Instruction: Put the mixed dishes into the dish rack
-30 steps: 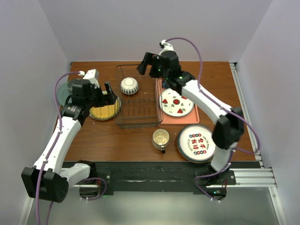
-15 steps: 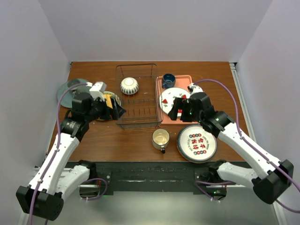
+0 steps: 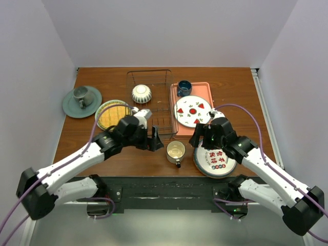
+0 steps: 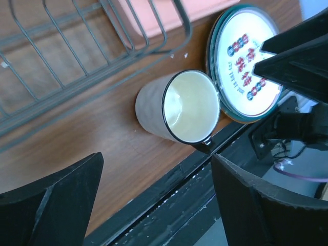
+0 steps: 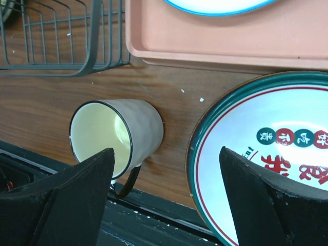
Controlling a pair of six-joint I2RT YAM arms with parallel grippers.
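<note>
Cream mug point(image 3: 175, 151) stands upright, handle toward the near edge; both arms' jaws wide, empty

I see a lab test cell, plain white walls point(image 3: 164, 31) around my wooden table point(image 3: 110, 77), black-painted beam point(image 3: 277, 190) at its near edge

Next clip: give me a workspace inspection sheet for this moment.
Surface: brown wooden table, no spills seen.
Job's things: dark wire dish rack holds ribbed cream bowl; cream mug, yellow textured plate, teal-rimmed patterned plate lie outside it.
Clutter: white strawberry plate and blue cup on pink tray; grey-green cup on saucer.
Claws: left claw and right claw open, empty, near mug.
Cables: purple cable along each arm.
Surroundings: plain pale walls.
</note>
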